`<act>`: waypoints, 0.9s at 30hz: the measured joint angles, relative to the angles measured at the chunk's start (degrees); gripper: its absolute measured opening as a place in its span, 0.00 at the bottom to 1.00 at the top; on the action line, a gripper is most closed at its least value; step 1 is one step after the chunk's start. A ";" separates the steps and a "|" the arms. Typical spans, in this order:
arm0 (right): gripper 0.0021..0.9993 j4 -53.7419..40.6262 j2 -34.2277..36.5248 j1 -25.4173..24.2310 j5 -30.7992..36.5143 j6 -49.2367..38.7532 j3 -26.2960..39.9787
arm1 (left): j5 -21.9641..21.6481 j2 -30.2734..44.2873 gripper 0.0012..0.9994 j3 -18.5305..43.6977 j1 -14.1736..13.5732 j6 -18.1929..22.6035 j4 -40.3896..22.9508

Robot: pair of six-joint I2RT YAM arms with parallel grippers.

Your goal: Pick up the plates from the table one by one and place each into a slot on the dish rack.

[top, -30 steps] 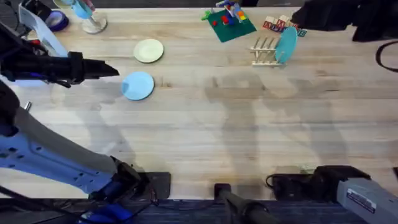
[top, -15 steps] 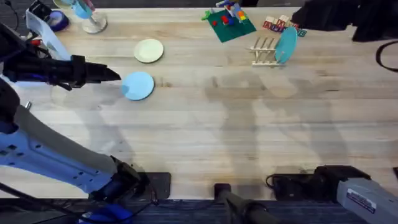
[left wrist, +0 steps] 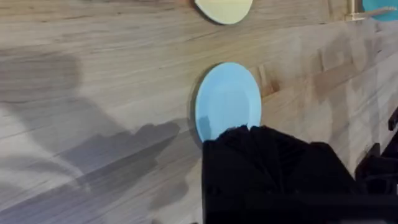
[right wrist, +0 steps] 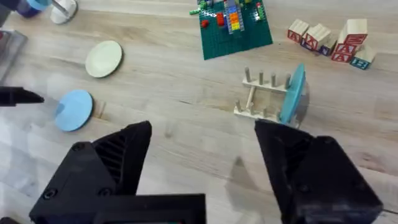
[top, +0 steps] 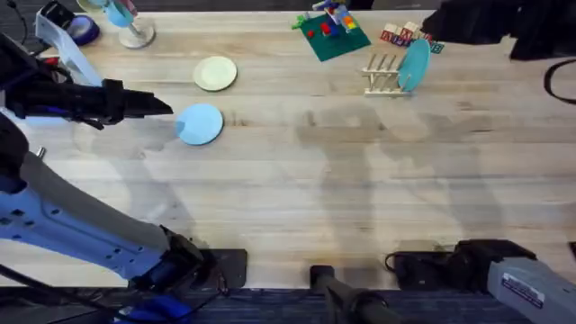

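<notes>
Left gripper (top: 166, 106): at the left of the overhead view, tip just beside the light blue plate's left edge; it is closed.
Right gripper (right wrist: 202, 146): fingers spread wide apart, holding nothing.
Light blue plate (top: 200, 123): flat on the table (top: 315, 189), left of centre.
Cream plate (top: 215, 73): flat, just above the blue one, upper left.
Teal plate (top: 414, 63): upright in the dish rack (top: 382, 76), upper right.
</notes>
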 joint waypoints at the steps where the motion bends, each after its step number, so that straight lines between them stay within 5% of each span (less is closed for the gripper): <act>1: 1.00 0.00 -0.02 0.00 0.00 0.01 0.00 | 0.00 0.00 0.04 0.00 0.00 0.00 0.14; 27: 1.00 0.26 -0.02 0.00 0.00 0.02 0.01 | 2.28 12.36 0.04 0.44 -0.55 -0.70 2.14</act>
